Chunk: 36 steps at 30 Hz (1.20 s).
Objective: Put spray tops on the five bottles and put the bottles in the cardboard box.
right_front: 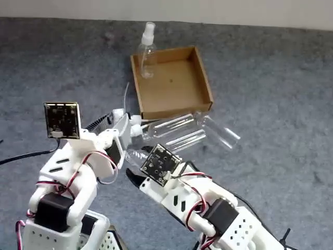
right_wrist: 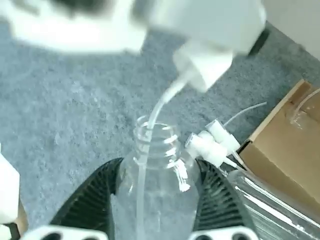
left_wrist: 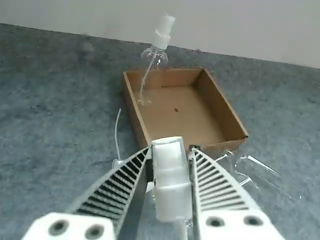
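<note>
— "The right claw (right_wrist: 157,197), lower centre: clenched on what?"
— "A bottle (right_wrist: 150,165). The left claw (left_wrist: 169,152) gripped a spray top (left_wrist: 170,185) in line with its neck (tube (right_wrist: 148,127) entering), cardboard box (right_front: 177,110) upper centre."

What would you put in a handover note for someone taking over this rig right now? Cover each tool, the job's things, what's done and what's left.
Left tool: shut on a spray top, its tube down the neck of the open bottle.
Right tool: shut on that bottle.
Done: one capped bottle stands in the cardboard box.
Left: seat this top, box that bottle, then cap and box the lying bottles by the box, using the loose spray tops beside them.
</note>
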Motion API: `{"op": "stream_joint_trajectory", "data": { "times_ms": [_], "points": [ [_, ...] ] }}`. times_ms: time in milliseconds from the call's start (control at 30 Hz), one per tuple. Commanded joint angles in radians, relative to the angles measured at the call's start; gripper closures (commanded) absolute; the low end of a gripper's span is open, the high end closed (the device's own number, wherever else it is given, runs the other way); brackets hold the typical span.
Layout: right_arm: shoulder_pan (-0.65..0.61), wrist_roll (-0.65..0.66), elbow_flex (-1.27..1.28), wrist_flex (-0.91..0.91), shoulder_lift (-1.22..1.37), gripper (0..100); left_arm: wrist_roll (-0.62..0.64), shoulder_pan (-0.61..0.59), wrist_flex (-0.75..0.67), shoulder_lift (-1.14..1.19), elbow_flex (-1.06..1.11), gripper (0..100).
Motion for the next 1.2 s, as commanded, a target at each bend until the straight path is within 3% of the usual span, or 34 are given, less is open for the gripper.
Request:
{"op": "stream_joint_trajectory", "data": {
  "times_ms": [0, 133, 267, 600, 700, 867, 1167],
  "points": [
    [0.007, -0.023, -0.019, -0.065, -0.021, 99.5, -0.003, 0.096, -0.009, -0.007, 0.045, 97],
    [0.090, -0.023, -0.015, -0.094, -0.019, 99.5, -0.003, 0.183, -0.009, -0.008, 0.062, 97],
    [0.159, -0.023, -0.008, -0.120, -0.019, 99.5, -0.003, 0.186, -0.008, -0.008, 0.065, 97],
    [0.162, -0.025, -0.005, -0.117, -0.019, 99.5, -0.003, 0.186, -0.009, -0.145, 0.120, 97],
    [0.162, -0.072, -0.005, -0.117, -0.022, 99.5, -0.008, 0.193, -0.072, -0.234, 0.234, 97],
    [0.162, -0.091, -0.007, -0.119, -0.021, 99.5, -0.130, 0.196, -0.183, -0.364, 0.452, 96],
    [0.163, -0.089, -0.005, -0.117, -0.019, 99.5, -0.135, 0.188, -0.086, -0.469, 0.387, 96]
  ]
}}
